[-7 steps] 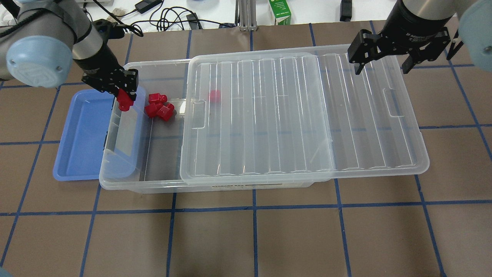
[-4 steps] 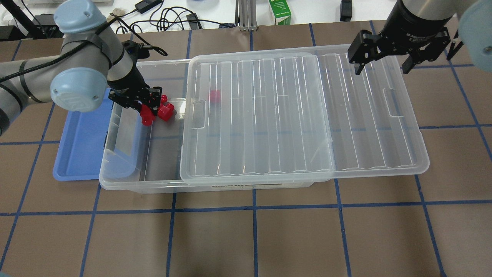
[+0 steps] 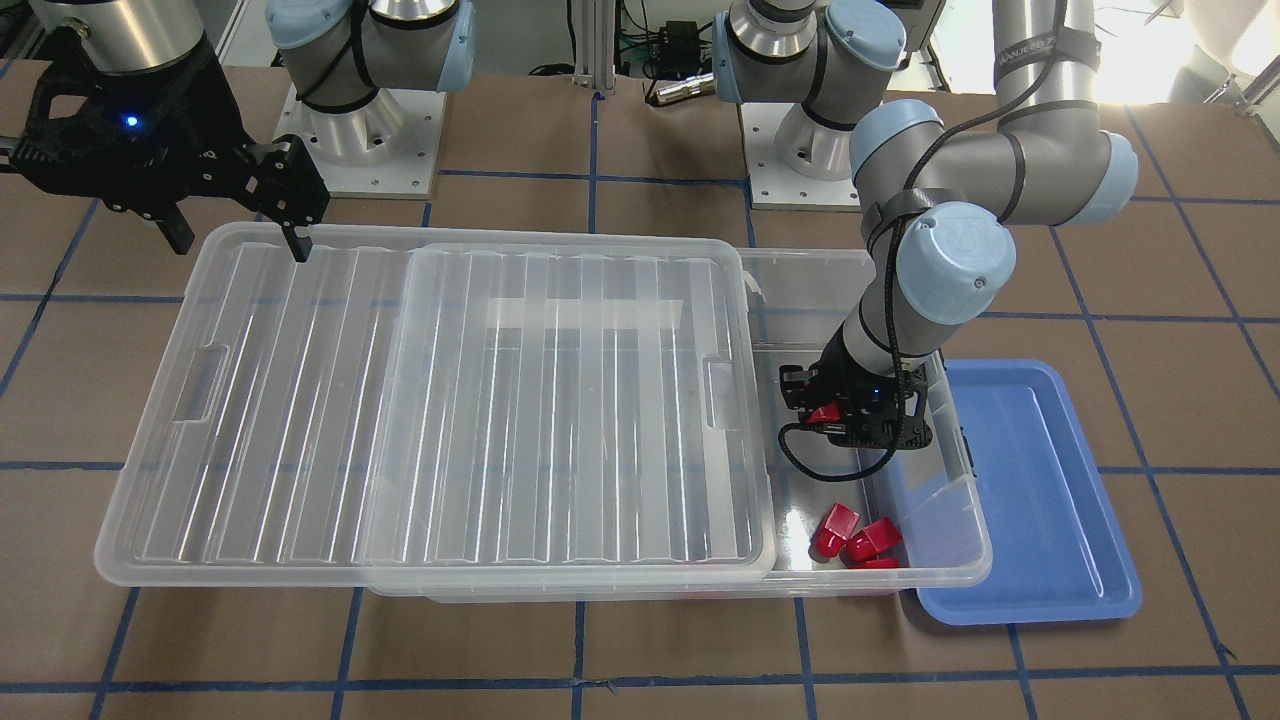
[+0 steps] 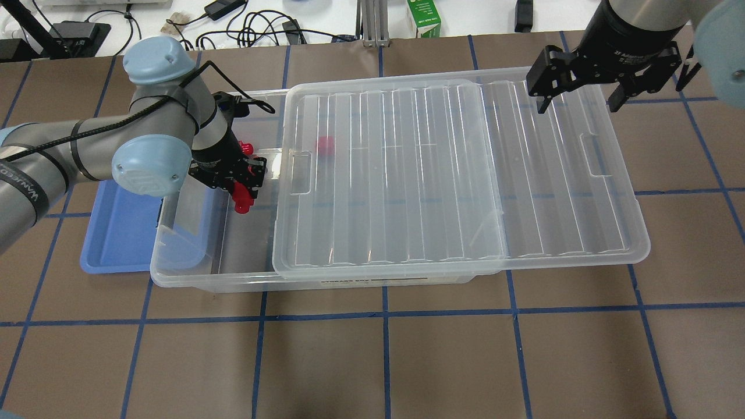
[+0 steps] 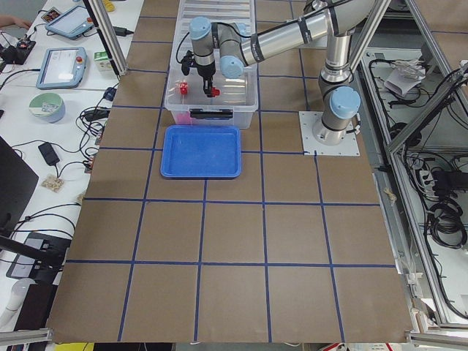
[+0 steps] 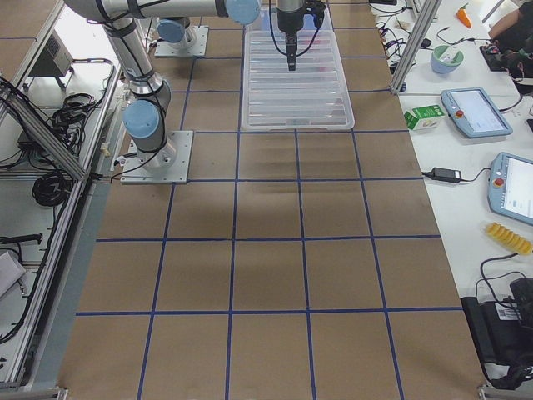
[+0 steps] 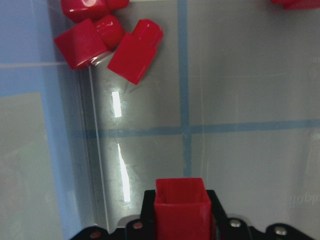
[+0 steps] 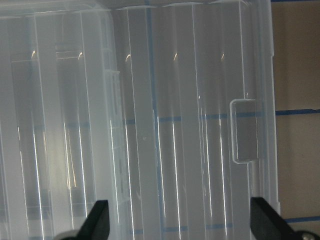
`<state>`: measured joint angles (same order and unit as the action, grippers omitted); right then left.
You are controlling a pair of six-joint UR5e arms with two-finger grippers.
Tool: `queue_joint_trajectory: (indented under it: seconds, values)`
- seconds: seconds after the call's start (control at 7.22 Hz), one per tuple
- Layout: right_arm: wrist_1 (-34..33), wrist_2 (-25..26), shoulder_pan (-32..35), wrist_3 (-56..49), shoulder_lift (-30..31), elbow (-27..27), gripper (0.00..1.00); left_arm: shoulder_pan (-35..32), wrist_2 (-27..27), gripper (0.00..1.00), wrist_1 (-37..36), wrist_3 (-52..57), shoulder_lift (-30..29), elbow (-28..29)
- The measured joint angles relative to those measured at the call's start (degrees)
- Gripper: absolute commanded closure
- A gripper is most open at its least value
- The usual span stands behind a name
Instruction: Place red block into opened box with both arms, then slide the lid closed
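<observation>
Hanging over the uncovered end of the box (image 4: 204, 283), the red block (image 7: 181, 206) is pinched by the left gripper (image 4: 239, 192), whose jaws are closed tight on its sides. It is inside the box's outline but appears not yet set down. Several other red pieces (image 3: 856, 540) already lie in the box, so the placing looks well along. This release is yet to come, and the lid-sliding step is wholly undone: the lid (image 4: 465, 174) sits shifted toward the robot's right, overhanging that end. The right gripper (image 4: 577, 105) hovers above the lid's far right corner, spread wide and holding nothing.

The left wrist view shows the grip itself and the bare floor beneath the block. The front-facing view shows the pile that the left arm mostly hides from overhead. The overhead view shows one more red piece (image 4: 325, 145) under the lid, and the blue tray (image 4: 116, 233) at the box's left end.
</observation>
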<state>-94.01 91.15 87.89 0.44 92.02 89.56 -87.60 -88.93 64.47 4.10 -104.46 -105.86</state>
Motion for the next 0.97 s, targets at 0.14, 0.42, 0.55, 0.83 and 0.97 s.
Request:
queue_joint_trajectory:
  seconds: [0.14, 0.42, 0.55, 0.83, 0.97]
  values:
    - [0.0, 0.0, 0.0, 0.0, 0.0, 0.0, 0.00, 0.0, 0.0, 1.00, -1.6, 0.0, -0.2, -1.3]
    - [0.0, 0.0, 0.0, 0.0, 0.0, 0.0, 0.00, 0.2, 0.0, 0.99, -2.6, -0.3, -0.7, -2.4]
    - [0.0, 0.0, 0.0, 0.0, 0.0, 0.0, 0.00, 0.3, 0.0, 0.88, -2.8, -0.3, -1.1, -2.8]
    - [0.0, 0.0, 0.0, 0.0, 0.0, 0.0, 0.00, 0.4, 0.0, 0.64, -2.9, -0.4, -1.7, -3.3]
    - [0.0, 0.0, 0.0, 0.0, 0.0, 0.0, 0.00, 0.4, 0.0, 0.50, -3.3, -0.4, -2.0, -3.6]
